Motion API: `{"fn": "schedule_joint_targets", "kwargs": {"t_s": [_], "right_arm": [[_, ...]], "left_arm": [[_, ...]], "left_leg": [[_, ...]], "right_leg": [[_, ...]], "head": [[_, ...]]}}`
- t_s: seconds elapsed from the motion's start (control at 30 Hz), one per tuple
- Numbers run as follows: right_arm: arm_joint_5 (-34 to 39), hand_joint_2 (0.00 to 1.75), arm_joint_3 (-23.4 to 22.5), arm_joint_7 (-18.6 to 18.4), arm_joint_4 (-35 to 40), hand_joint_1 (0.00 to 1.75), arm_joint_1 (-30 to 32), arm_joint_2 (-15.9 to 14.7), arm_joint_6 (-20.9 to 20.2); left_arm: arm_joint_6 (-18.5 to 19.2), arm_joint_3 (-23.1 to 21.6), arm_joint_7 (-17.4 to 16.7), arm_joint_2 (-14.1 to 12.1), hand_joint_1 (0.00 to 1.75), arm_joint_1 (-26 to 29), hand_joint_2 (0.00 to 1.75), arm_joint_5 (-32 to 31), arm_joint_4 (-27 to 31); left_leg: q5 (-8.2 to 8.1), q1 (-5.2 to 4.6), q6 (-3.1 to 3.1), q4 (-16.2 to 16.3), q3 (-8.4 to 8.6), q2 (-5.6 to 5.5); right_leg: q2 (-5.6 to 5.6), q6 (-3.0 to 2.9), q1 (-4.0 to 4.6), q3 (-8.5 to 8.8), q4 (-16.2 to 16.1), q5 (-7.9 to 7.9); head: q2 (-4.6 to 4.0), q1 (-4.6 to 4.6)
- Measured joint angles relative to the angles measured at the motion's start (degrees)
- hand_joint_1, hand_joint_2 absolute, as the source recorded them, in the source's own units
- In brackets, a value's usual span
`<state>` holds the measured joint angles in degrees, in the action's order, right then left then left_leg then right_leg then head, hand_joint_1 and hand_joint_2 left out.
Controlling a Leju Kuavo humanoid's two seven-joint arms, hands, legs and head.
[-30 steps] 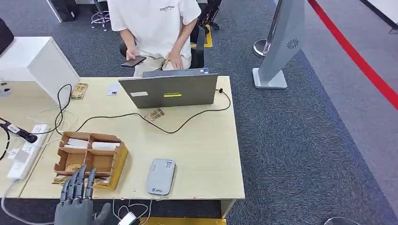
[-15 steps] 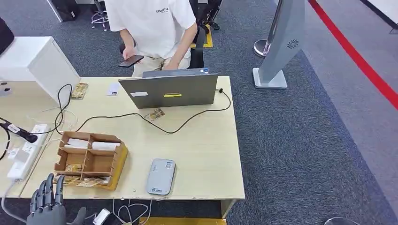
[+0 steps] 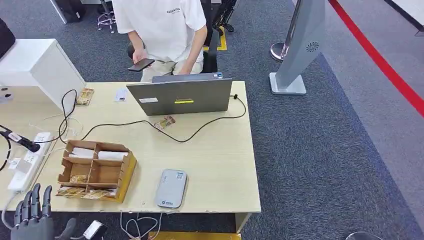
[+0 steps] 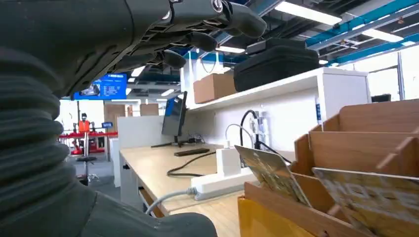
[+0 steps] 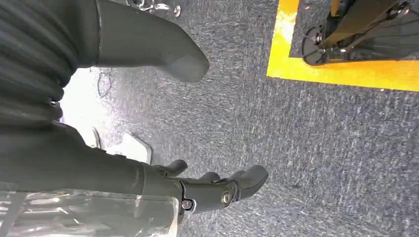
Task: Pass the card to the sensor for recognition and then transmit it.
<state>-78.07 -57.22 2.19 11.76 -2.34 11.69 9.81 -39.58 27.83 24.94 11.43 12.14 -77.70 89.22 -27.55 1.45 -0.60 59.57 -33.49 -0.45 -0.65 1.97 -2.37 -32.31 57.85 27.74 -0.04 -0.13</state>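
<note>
Two hands empty, fingers apart; left hand (image 3: 32,217) retreating toward seven o'clock, leaving patterned cards (image 3: 82,194) in brown cardboard tray (image 3: 127,167) ungrasped.

- The right hand (image 5: 163,123) hangs above grey carpet (image 5: 306,148), thumb apart from loosely curled fingers (image 5: 232,185), holding nothing.
- A yellow floor stripe (image 5: 341,69) borders it.

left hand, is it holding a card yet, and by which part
Nothing is held. The left hand is open beside the table's near-left corner, short of the cards in the wooden organizer.
</note>
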Motion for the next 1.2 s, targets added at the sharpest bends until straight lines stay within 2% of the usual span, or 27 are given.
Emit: {"fn": "schedule_joint_targets", "kwargs": {"t_s": [0.17, 0.3, 0.33, 0.43, 0.5, 0.7, 0.83, 0.93, 1.07, 1.2], "right_arm": [[-0.07, 1.75, 0.00, 0.04, 0.00, 0.00, 0.00, 0.00, -0.02], [-0.37, 1.75, 0.00, 0.24, 0.00, 0.00, 0.01, 0.00, -0.04], [-0.61, 1.75, 0.00, 0.22, -0.02, 0.00, 0.02, 0.00, -0.11], [-1.29, 1.75, 0.00, 0.15, -0.02, 0.00, 0.01, 0.00, -0.13], [-1.62, 1.75, 0.00, 0.24, -0.02, 0.00, 0.01, 0.00, -0.20], [-2.32, 1.75, 0.02, 0.33, -0.02, 0.00, -0.02, 0.00, -0.20], [-2.49, 1.75, 0.02, 0.33, -0.02, 0.00, -0.10, 0.02, -0.20], [-2.49, 1.75, 0.02, 0.33, -0.02, 0.00, -0.12, 0.02, -0.20], [-2.49, 1.75, 0.02, 0.33, -0.02, 0.00, -0.12, 0.04, -0.20], [-2.49, 1.75, 0.02, 0.41, -0.02, 0.00, -0.13, 0.07, -0.20]], "left_arm": [[0.00, 0.46, 0.22, 0.11, 0.00, -0.19, 1.75, 0.00, -0.13], [0.00, 6.11, 2.48, 1.66, 0.00, -3.72, 1.75, -0.41, -3.19], [0.00, 8.17, 4.00, 2.77, 0.00, -5.56, 1.75, -2.23, -4.87], [-0.02, 8.49, 2.05, 3.10, 0.00, -6.67, 1.75, -5.77, -6.43], [0.00, 8.19, -0.74, 3.15, 0.00, -7.08, 1.75, -7.71, -7.32], [-0.02, 3.32, -8.76, 2.40, 0.00, -7.45, 1.75, -9.81, -9.05], [-0.02, -4.20, -15.98, 0.57, 0.00, -7.47, 1.75, -10.10, -9.75], [-0.02, -8.16, -16.99, -0.44, 0.00, -7.53, 1.75, -10.12, -10.18], [-0.02, -10.52, -17.25, -1.05, 0.00, -7.54, 1.75, -10.12, -10.47], [-0.02, -13.39, -19.63, -2.08, 0.00, -7.54, 1.75, -10.12, -10.55]], "left_leg": [[0.00, 0.00, 0.00, 0.00, 0.00, 0.00], [0.00, 0.00, 0.00, 0.00, 0.00, -0.04], [0.00, -0.01, 0.00, 0.01, -0.01, -0.07], [0.00, 0.00, 0.00, 0.01, 0.01, -0.06], [0.01, 0.00, 0.01, 0.01, 0.01, -0.06], [0.02, 0.00, 0.02, 0.02, 0.01, -0.06], [0.02, -0.01, 0.03, 0.02, 0.00, -0.07], [0.02, -0.01, 0.03, 0.02, 0.00, -0.06], [0.02, -0.01, 0.03, 0.02, 0.00, -0.06], [0.02, 0.00, 0.03, 0.01, 0.00, -0.06]], "right_leg": [[0.00, 0.00, 0.00, 0.00, 0.00, 0.00], [0.00, 0.00, 0.00, -0.01, 0.00, 0.00], [0.01, 0.00, 0.00, 0.00, -0.01, 0.00], [0.01, 0.00, 0.00, -0.01, 0.00, -0.01], [0.00, 0.00, 0.00, -0.02, 0.00, -0.01], [0.01, 0.00, 0.00, -0.03, 0.00, -0.01], [0.01, 0.00, 0.00, -0.01, 0.00, -0.01], [0.01, 0.00, -0.01, -0.01, 0.00, -0.02], [0.00, 0.00, 0.00, -0.02, 0.00, -0.02], [0.00, 0.00, 0.00, -0.03, 0.00, -0.01]], "head": [[0.00, 0.02], [0.00, 0.00], [0.00, 0.02], [0.00, 0.00], [0.00, 0.02], [0.00, 0.02], [0.00, 0.02], [0.00, 0.02], [0.00, 0.02], [0.00, 0.00]]}}
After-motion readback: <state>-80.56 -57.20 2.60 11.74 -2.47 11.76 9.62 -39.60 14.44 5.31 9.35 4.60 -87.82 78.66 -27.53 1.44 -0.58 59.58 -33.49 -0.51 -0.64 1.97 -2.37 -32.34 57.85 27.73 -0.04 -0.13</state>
